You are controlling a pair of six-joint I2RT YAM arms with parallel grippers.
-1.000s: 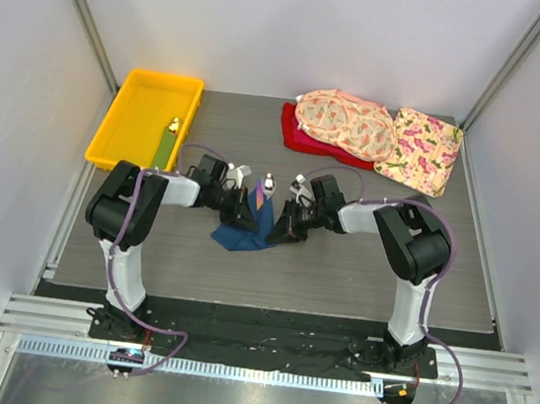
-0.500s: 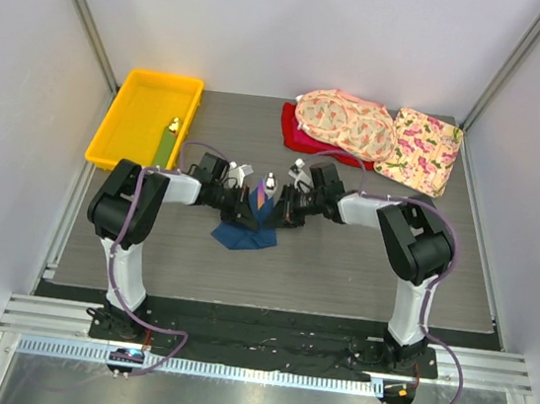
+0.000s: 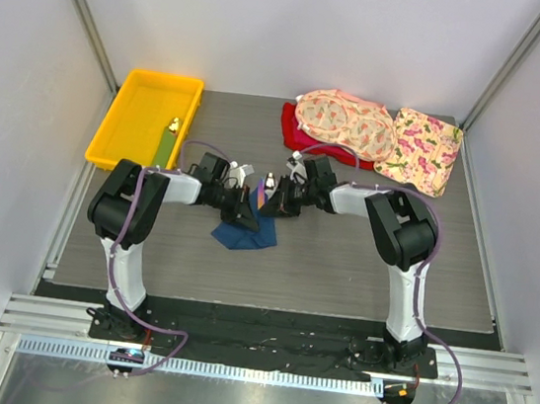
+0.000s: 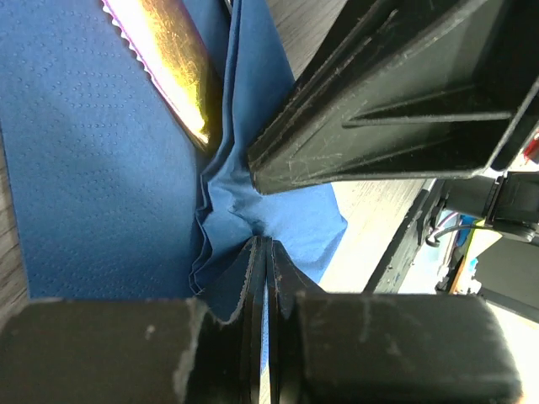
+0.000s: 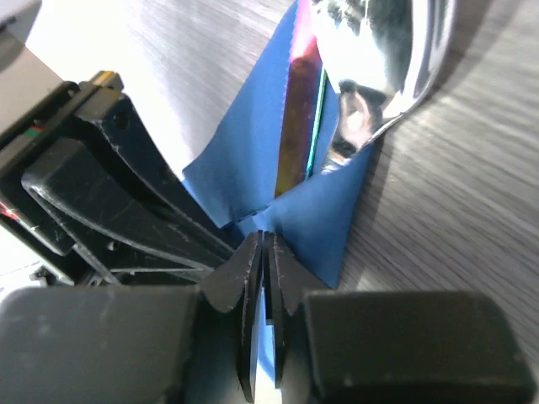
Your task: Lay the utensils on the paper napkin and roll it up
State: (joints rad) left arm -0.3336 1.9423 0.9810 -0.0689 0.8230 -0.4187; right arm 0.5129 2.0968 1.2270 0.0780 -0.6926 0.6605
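The navy paper napkin [image 3: 243, 234] lies crumpled at the table's middle, its upper part pulled up between both grippers. My left gripper [image 3: 245, 210] is shut on a bunched fold of the napkin [image 4: 93, 177], jaws pressed together [image 4: 265, 246]. My right gripper [image 3: 280, 203] is shut on a napkin corner [image 5: 316, 215], fingertips together [image 5: 263, 240], almost touching the left gripper. The utensils [image 3: 267, 188] lie inside the folds. A gold-purple handle [image 4: 168, 59] shows in the left wrist view. A silver spoon head [image 5: 383, 46] and iridescent handles [image 5: 299, 126] show in the right wrist view.
A yellow tray [image 3: 110, 131] at the back left holds a flat green strip [image 3: 163, 150] and a tiny yellow object [image 3: 173, 126]. Two pink floral cloths [image 3: 344, 122] [image 3: 419, 150] and a red cloth [image 3: 300, 138] lie at the back right.
My right gripper has moved left and back toward the left gripper, drawing the napkin's right side over the utensils. The left gripper has barely moved.
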